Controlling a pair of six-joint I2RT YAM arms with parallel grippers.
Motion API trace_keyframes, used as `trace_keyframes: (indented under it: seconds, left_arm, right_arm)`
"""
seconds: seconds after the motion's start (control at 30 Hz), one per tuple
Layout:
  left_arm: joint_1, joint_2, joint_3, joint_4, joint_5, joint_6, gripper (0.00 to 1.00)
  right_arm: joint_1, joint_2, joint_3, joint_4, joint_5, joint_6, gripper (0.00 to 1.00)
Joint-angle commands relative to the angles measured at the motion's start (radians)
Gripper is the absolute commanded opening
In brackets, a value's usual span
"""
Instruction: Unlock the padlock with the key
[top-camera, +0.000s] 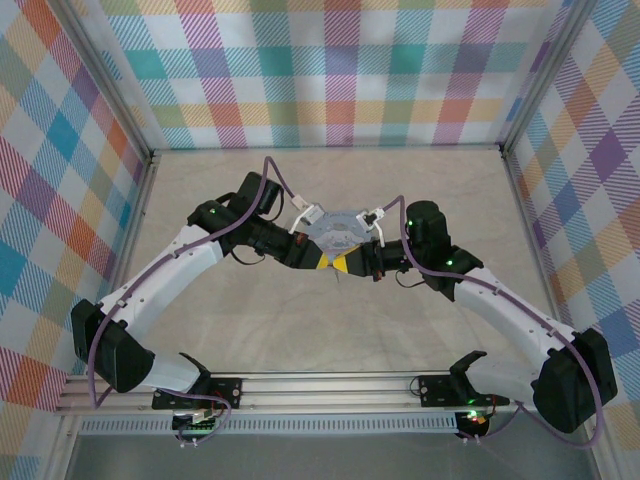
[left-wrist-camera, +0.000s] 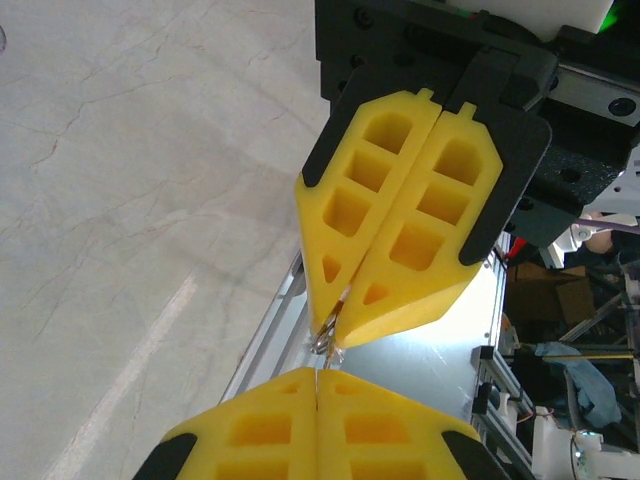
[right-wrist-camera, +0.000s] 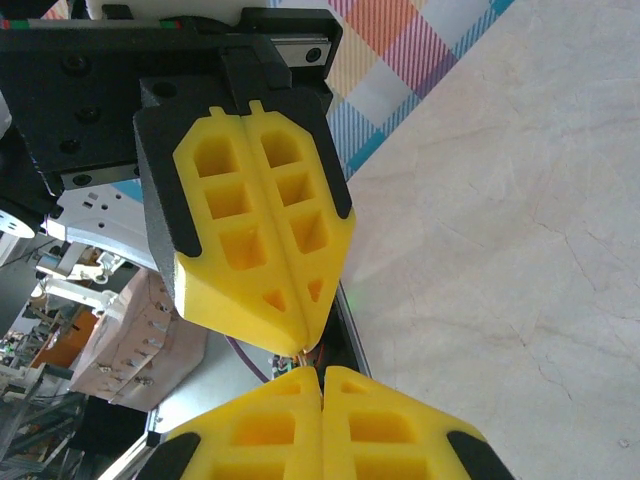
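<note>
We are finding the left gripper (top-camera: 328, 262) and the right gripper (top-camera: 346, 264) meeting tip to tip above the table's (top-camera: 300, 345) middle.

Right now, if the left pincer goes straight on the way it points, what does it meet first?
The left pincer would first meet the small metal piece pinched at the tips of the right pincer, then those yellow tips themselves. They stand tip to tip, almost touching, though depth is unclear.

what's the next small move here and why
Probably a slight opening of the left gripper: both grippers are shut, tip to tip above the table, a small metal piece pinched at the right gripper's tips. Whether it is key or padlock is too small to tell.
</note>
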Motion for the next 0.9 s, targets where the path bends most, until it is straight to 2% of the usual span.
trace_keyframes:
  seconds: [0.0,0.07,0.1,0.13,0.17,0.27,0.37,0.43,0.6,0.63,0.67,0.8,0.87]
  left_arm:
    - [-0.012,-0.014,0.025,0.028,0.014,0.011,0.00]
    - [-0.012,-0.021,0.027,0.043,-0.011,-0.004,0.00]
    - [-0.008,-0.024,0.027,0.055,-0.024,-0.017,0.04]
    - [-0.003,-0.029,0.024,0.073,-0.039,-0.037,0.19]
    - [0.009,-0.039,0.016,0.104,-0.053,-0.071,0.29]
    - [0.054,-0.080,-0.026,0.218,-0.079,-0.172,0.39]
    - [0.086,-0.133,-0.079,0.330,-0.091,-0.250,0.40]
    - [0.095,-0.166,-0.108,0.380,-0.113,-0.282,0.46]
    - [0.107,-0.252,-0.192,0.482,-0.256,-0.353,0.71]
    - [0.110,-0.268,-0.211,0.509,-0.272,-0.373,0.79]
    - [0.111,-0.280,-0.232,0.528,-0.275,-0.392,0.82]
    - [0.111,-0.297,-0.274,0.611,-0.269,-0.431,0.87]
    - [0.111,-0.301,-0.295,0.633,-0.283,-0.449,0.93]
  right_arm:
    - [0.010,-0.008,0.032,-0.001,-0.030,-0.033,0.00]
    - [0.010,-0.018,0.026,0.005,-0.010,-0.033,0.00]
    - [0.011,-0.025,0.022,0.013,0.004,-0.031,0.00]
    - [0.010,-0.035,0.014,0.024,0.021,-0.026,0.00]
    - [0.010,-0.051,0.001,0.045,0.054,-0.017,0.00]
    - [0.010,-0.103,-0.024,0.087,0.137,-0.006,0.00]
    - [0.010,-0.150,-0.043,0.105,0.201,-0.004,0.00]
    - [0.010,-0.175,-0.055,0.116,0.232,-0.004,0.00]
    - [0.010,-0.231,-0.072,0.119,0.351,-0.007,0.00]
    - [0.010,-0.241,-0.077,0.128,0.370,-0.008,0.00]
    - [0.010,-0.251,-0.082,0.137,0.382,-0.008,0.00]
    - [0.010,-0.262,-0.086,0.167,0.403,0.005,0.00]
    - [0.010,-0.261,-0.086,0.172,0.409,0.013,0.00]
